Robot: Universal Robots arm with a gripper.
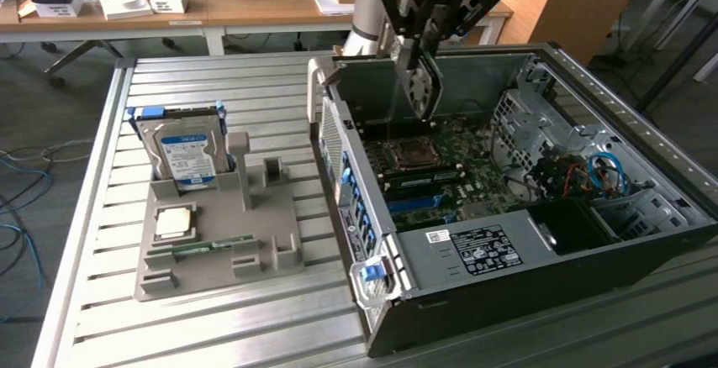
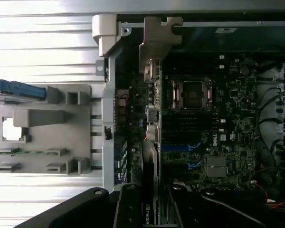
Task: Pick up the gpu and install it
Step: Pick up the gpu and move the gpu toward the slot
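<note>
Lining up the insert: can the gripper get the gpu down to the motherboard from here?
Probably yes: the case stands open, the gpu hangs upright in the gripper above the motherboard, nothing visible between them.

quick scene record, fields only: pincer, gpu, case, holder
pincer: closed on the gpu
gpu: upright, hanging over the motherboard
case: lying open, on the exterior view's right
holder: on the exterior view's left, carries hard drive upright and memory stick standing on its long edge
</note>
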